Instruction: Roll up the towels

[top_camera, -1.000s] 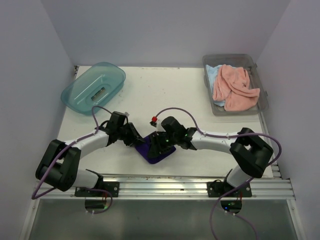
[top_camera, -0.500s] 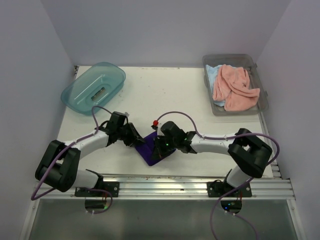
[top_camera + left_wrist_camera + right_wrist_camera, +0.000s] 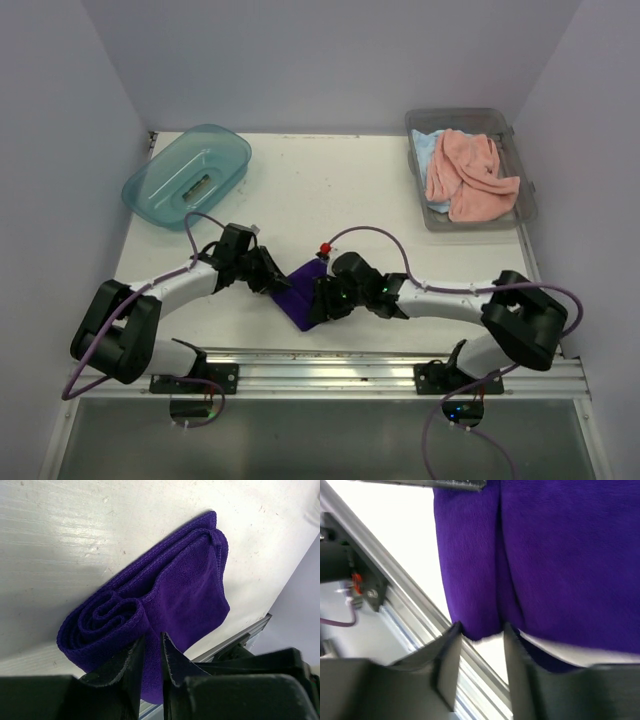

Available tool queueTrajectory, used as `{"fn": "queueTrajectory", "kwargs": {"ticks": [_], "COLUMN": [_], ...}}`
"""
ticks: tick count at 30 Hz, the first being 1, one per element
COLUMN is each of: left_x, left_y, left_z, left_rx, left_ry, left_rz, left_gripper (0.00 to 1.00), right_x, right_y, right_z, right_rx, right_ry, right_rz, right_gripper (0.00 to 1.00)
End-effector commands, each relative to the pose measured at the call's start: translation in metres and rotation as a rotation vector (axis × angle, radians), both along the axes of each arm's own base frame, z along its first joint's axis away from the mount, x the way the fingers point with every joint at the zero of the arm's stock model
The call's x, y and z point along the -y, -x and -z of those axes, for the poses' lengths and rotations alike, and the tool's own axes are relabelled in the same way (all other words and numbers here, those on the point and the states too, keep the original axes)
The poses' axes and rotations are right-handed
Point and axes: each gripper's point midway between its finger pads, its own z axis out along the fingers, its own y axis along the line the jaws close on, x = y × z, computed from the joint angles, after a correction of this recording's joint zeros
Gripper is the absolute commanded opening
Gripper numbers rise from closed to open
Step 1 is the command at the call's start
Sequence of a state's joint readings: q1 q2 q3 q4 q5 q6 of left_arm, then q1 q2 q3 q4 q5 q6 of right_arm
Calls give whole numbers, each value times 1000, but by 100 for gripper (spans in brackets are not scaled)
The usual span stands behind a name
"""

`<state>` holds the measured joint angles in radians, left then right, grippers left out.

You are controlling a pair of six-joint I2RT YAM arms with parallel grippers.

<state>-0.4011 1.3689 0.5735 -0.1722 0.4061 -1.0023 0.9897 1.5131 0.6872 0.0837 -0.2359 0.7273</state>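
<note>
A dark purple towel [image 3: 300, 290] lies near the table's front edge, partly rolled, and its spiral end [image 3: 107, 617] shows in the left wrist view. My left gripper [image 3: 275, 283] comes in from the left and is shut on a fold of the purple towel [image 3: 175, 585], with cloth pinched between its tips [image 3: 152, 642]. My right gripper [image 3: 318, 303] is at the towel's right side, its jaws open. Its tips [image 3: 482, 630] sit at the edge of the purple towel [image 3: 545, 555] with cloth between them. A salmon pink towel [image 3: 465, 175] and a light blue towel [image 3: 425, 148] lie in the bin at the back right.
The clear grey bin [image 3: 528, 195] stands at the back right corner. A teal translucent tub [image 3: 185, 175] sits at the back left. An aluminium rail [image 3: 330, 360] runs along the near edge, close to the purple towel. White walls close in both sides.
My right gripper closed and then opened again while its arm pulled back to the right and toward the near edge. The purple towel now lies stretched more diagonally. The left gripper kept its hold.
</note>
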Motion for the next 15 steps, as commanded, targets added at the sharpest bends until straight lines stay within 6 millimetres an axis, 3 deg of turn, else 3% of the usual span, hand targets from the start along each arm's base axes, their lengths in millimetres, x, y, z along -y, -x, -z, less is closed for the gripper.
{"fn": "queueTrajectory", "kwargs": {"ticks": [1,4,10,12,13,15], "left_x": [-9,-8,-8,-9,-10,-10], "left_y": [11,11,15,15,16,17], "left_z": [17,17,18,19,20,21], "left_rx": [-35,-38,-44,-45,-47,-49], "left_ry": [-56,-54,-54,-57,-57,-58], "left_rz": [11,9,11,7,6,5], "left_gripper": [22,22,22,22,22,22], "right_x": [36,41,22,9,-1,-16], "right_y": [-15,-23,-23,-16,-16,-10], "right_z": [-24,-49,-78,-72,-79,-69], "right_rx": [163,251,484,531,560,599], "right_ry": [150,170,300,354,361,404], "right_rz": [76,108,37,-14,-42,-98], "right_gripper": [47,50,47,46,46,46]}}
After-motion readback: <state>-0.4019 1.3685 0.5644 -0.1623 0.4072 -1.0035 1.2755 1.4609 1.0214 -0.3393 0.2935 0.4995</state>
